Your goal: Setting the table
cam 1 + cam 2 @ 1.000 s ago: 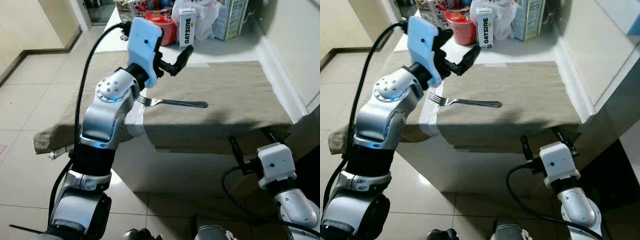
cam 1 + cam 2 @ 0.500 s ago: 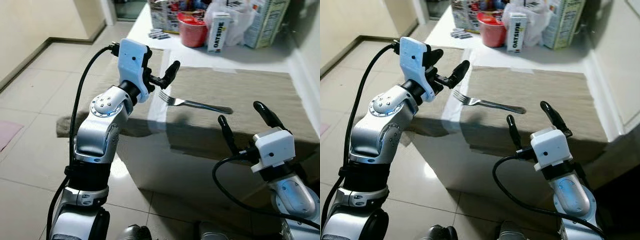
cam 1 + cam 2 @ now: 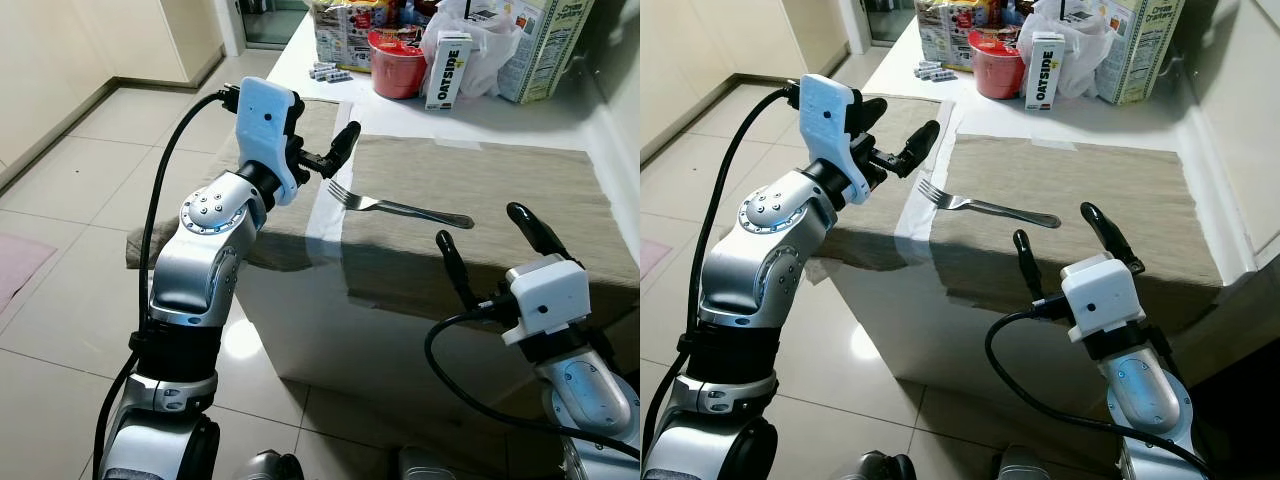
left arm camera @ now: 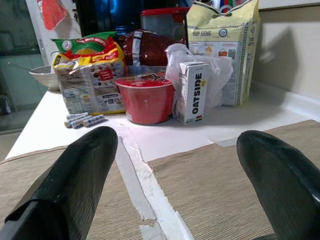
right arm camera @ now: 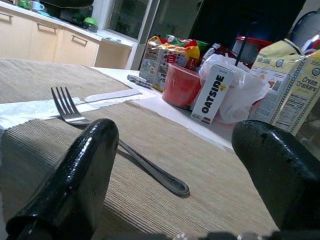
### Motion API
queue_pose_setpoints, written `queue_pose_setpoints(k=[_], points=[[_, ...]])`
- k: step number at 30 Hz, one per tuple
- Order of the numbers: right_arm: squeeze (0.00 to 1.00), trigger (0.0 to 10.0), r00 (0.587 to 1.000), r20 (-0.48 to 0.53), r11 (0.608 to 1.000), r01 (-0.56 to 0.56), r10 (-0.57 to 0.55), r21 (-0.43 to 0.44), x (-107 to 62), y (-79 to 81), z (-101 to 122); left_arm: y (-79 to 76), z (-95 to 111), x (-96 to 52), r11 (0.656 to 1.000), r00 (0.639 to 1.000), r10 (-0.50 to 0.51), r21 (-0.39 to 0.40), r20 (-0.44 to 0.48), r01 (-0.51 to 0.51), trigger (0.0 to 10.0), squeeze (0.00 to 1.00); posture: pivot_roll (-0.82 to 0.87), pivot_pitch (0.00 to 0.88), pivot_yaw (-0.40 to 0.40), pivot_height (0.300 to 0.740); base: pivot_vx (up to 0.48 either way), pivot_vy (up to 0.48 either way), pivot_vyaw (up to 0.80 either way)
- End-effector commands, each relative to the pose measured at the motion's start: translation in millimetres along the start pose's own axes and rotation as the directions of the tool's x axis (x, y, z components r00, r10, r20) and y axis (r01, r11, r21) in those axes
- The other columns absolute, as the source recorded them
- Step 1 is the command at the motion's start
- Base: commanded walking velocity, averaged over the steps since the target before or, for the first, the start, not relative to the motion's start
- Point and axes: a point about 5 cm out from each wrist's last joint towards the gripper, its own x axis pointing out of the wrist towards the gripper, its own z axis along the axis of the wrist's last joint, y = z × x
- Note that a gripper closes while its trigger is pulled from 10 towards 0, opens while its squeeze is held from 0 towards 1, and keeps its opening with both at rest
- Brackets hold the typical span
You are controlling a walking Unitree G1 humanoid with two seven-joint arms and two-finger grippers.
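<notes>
Left eye view looks down on a white table [image 3: 300, 60] whose near part is covered by two beige placemats: a larger placemat [image 3: 500, 190] toward the robot's right and a smaller placemat [image 3: 290, 150] toward its left, with a strip of white tape [image 3: 325, 205] running along the seam between them.

Next in bulk are the arms. The left gripper [image 3: 325, 150] is raised over the table's near left corner, above the smaller placemat, its two black fingers spread apart and holding nothing. The right gripper [image 3: 490, 250] hangs lower, in front of the table's near edge, jaws likewise wide and empty; its wrist camera looks along the mat at the fork between its two fingers [image 5: 75, 175].

At the far end of the table stands a cluster of groceries: a tall cereal box [image 3: 545, 40], a white plastic bag [image 3: 490, 45], a colourful snack pack [image 3: 345, 25], a red bowl [image 3: 397, 68], an Oatside carton [image 3: 447, 70] and a few small batteries [image 3: 328, 70] (too small to count surely).

Last is the fork [image 3: 395, 205], lying flat on the larger placemat near the tape. Its long axis runs across the table, tines pointing to the robot's left toward the seam, handle end toward the right and slightly nearer the robot. Neither gripper touches it.
</notes>
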Motion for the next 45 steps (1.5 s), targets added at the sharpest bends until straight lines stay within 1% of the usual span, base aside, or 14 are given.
queue_pose_setpoints(k=[1,6,7,8,9,13,14,20,24,26,29,35,39,45], points=[[0.00,10.0,1.000,-0.003,1.000,-0.005,0.005,0.014,-1.1,1.0,-0.1,0.4,5.5,-1.2,1.000,1.000,0.002,0.003,0.017,-0.002,10.0,0.00,-0.20,0.078,0.070,0.740,0.000,0.000,0.00],[0.00,10.0,1.000,-0.002,1.000,-0.008,0.008,0.019,0.5,1.9,1.2,0.0,4.5,-3.5,1.000,1.000,0.007,-0.006,0.004,-0.007,10.0,0.00,-0.20,0.075,0.071,0.740,0.000,0.000,0.00],[0.00,10.0,0.999,-0.049,0.988,0.019,-0.012,0.153,38.4,4.5,-17.7,2.1,-17.8,-26.7,0.989,0.988,0.150,-0.008,-0.042,-0.151,10.0,0.00,-0.07,0.000,0.051,0.740,0.000,0.000,0.00],[0.00,10.0,0.997,-0.083,0.966,0.026,-0.005,0.256,68.2,10.7,-26.4,2.9,-32.9,-45.6,0.966,0.964,0.255,-0.018,-0.080,-0.257,10.0,0.00,-0.07,0.000,0.052,0.740,0.000,0.000,0.00],[0.00,10.0,0.994,-0.111,0.933,0.018,0.024,0.360,98.1,22.9,-29.8,6.4,-48.3,-66.5,0.928,0.922,0.368,-0.016,-0.124,-0.372,10.0,0.00,-0.07,0.000,0.054,0.740,0.000,0.000,0.00],[0.00,10.0,0.995,-0.101,0.932,0.015,0.023,0.362,98.4,27.3,-27.5,11.6,-51.5,-68.7,0.927,0.918,0.373,-0.001,-0.133,-0.376,10.0,0.00,-0.07,0.000,0.056,0.740,0.000,0.000,0.00],[0.00,10.0,0.995,-0.094,0.934,0.011,0.024,0.358,97.8,30.2,-25.9,13.2,-53.8,-69.4,0.929,0.920,0.366,-0.012,-0.143,-0.371,10.0,0.00,-0.07,0.000,0.059,0.740,0.000,0.000,0.00],[0.00,10.0,0.996,-0.086,0.931,-0.002,0.036,0.364,97.3,36.4,-24.7,12.4,-53.7,-70.0,0.932,0.922,0.360,0.005,-0.146,-0.363,10.0,0.00,-0.08,0.000,0.064,0.740,0.000,0.000,0.00],[0.00,10.0,0.997,-0.071,0.927,-0.006,0.035,0.375,107.2,37.1,-25.3,11.8,-48.1,-75.4,0.921,0.913,0.387,0.017,-0.129,-0.388,10.0,0.00,-0.08,0.000,0.064,0.740,0.000,0.000,0.00],[0.00,10.0,0.997,-0.071,0.925,0.000,0.029,0.380,108.3,36.4,-25.7,11.9,-48.6,-77.7,0.920,0.911,0.390,0.024,-0.134,-0.390,10.0,0.00,-0.08,0.000,0.064,0.740,0.000,0.000,0.00],[0.00,10.0,0.996,-0.089,0.932,0.027,0.005,0.362,102.2,34.2,-28.4,12.4,-54.6,-83.5,0.917,0.903,0.399,0.035,-0.158,-0.398,10.0,0.00,-0.07,0.000,0.064,0.740,0.000,0.000,0.00],[0.00,10.0,0.992,-0.112,0.956,0.090,-0.060,0.280,84.3,29.6,-33.6,15.0,-64.5,-89.3,0.921,0.899,0.388,0.040,-0.201,-0.389,10.0,0.00,-0.08,0.000,0.070,0.740,0.000,0.000,0.00],[0.00,10.0,0.991,-0.119,0.957,0.087,-0.055,0.278,75.6,37.5,-35.7,15.6,-69.2,-87.6,0.926,0.900,0.374,0.035,-0.226,-0.376,10.0,0.00,-0.10,0.000,0.086,0.740,0.000,0.000,0.00],[0.00,10.0,0.993,-0.116,0.954,0.068,-0.035,0.293,77.7,43.5,-33.5,14.5,-69.1,-83.5,0.928,0.903,0.368,0.025,-0.222,-0.372,10.0,0.00,-0.10,0.000,0.086,0.740,0.000,0.000,0.00]])
